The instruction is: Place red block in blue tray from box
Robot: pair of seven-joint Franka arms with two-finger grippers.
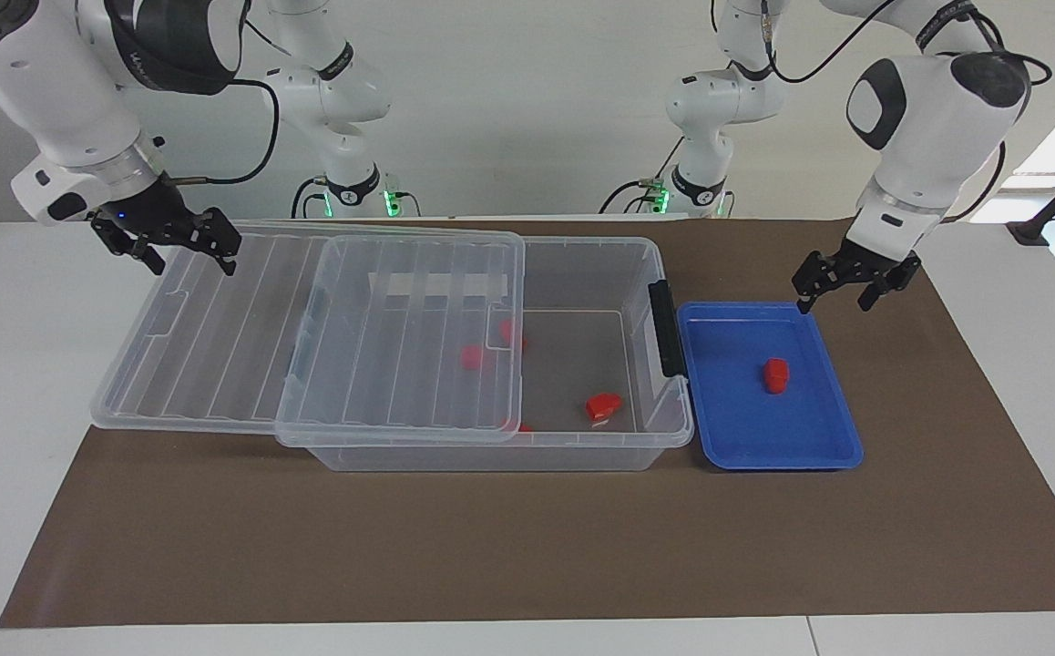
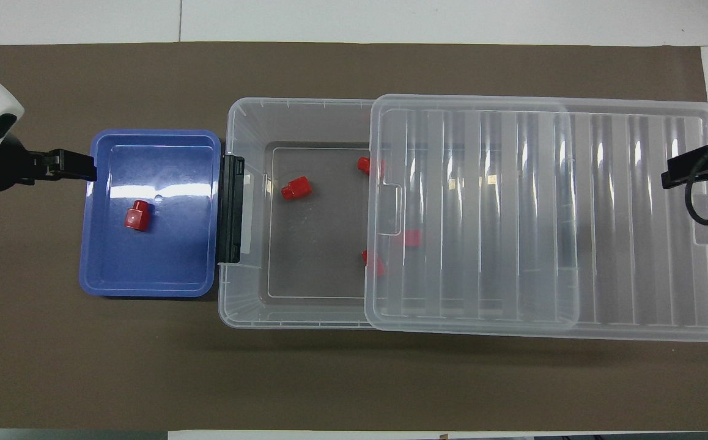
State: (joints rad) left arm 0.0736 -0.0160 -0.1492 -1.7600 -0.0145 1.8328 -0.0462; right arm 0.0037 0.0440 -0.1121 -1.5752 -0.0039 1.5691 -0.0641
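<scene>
facing view: block (image 1: pixel 775 374) lies in tray (image 1: pixel 821 448), free | left gripper (image 1: pixel 845 278) spread, empty, above tray's rim | right gripper (image 1: pixel 179 244) spread over lid (image 1: pixel 218 346) | advice: lift left gripper straight up, no brushing tray or box (image 1: pixel 582 273)

A bright red block (image 1: pixel 775 374) is showing against the glossy blue tray (image 1: pixel 810 446); the clear ribbed box (image 1: pixel 582 446) is wearing a black latch (image 1: pixel 667 328), over a brown mat (image 1: pixel 491 547).

Left hand (image 1: pixel 846 284) raised, spread; right hand (image 1: pixel 183 244) apparently spread too.
</scene>
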